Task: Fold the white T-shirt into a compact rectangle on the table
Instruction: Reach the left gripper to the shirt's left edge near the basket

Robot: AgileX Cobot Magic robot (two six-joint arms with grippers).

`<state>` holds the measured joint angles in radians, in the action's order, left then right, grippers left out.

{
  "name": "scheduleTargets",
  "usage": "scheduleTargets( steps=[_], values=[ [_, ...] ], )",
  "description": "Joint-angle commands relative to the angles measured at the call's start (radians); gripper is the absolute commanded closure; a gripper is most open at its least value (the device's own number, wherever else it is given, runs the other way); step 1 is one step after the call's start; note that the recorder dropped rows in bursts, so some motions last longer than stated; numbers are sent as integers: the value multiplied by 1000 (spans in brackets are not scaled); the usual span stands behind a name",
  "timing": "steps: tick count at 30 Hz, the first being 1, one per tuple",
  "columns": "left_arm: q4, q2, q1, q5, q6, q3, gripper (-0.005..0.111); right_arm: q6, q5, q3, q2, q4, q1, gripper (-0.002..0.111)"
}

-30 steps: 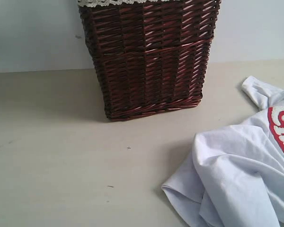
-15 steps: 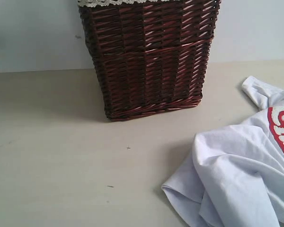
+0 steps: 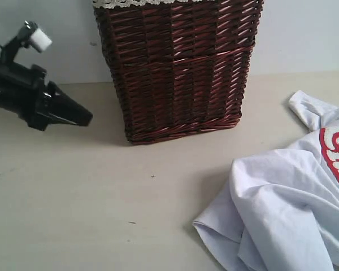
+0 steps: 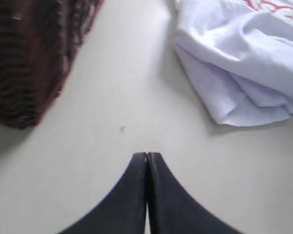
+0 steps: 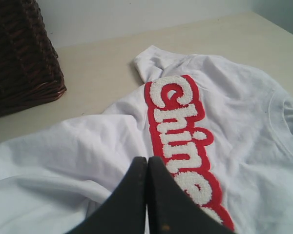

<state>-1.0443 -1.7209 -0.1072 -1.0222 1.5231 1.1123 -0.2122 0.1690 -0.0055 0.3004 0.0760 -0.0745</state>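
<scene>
fingers (image 4: 129, 200) on my left gripper (image 4: 146, 156) are pressed flat against each other, tip to tip, with nothing between them. from its wrist camera i see them hanging over bare table (image 4: 112, 97). the dark wicker basket (image 4: 24, 58) is off to one side, and the crumpled edge of the white t-shirt (image 4: 244, 63) is off to the other, well apart from the tips. in the exterior view the left arm (image 3: 22, 93) reaches in from the left edge. its black pointed tip aims toward the basket's lower left corner and stops short of it. it is well clear of the surface. a small white block (image 3: 40, 40) on a stalk sticks up from the arm.

my right gripper (image 5: 147, 161) is closed the same way, both fingers (image 5: 168, 207) together and pinching nothing. it hovers right over the shirt, tips pointed along the band of fuzzy white letters (image 5: 178, 126) edged in red. i cannot tell whether they touch the cloth.

the shirt lies unfolded and rumpled on the right part of the table, in front of and to the right of the basket, clear of it. its near-left part is bunched in thick folds with one corner curling over. a sleeve (image 3: 308, 110) points toward the back wall (image 3: 305, 34), and the lettering runs off the right edge of the exterior view. the basket stands upright at the rear, with white lace trim (image 3: 130, 3) along its rim. a few tiny dark specks (image 3: 153, 176) mark the table in front of the basket.
</scene>
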Motion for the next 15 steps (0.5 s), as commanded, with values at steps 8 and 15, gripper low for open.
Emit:
scheduleTargets(
  steps=[8,15],
  values=[
    [-277,-174,-478,148,511,-139,107,1,-18,5,-8,8,4,108],
    [-432,-210,-527,264,576,-159,78,1,-18,5,-8,8,4,108]
  ],
)
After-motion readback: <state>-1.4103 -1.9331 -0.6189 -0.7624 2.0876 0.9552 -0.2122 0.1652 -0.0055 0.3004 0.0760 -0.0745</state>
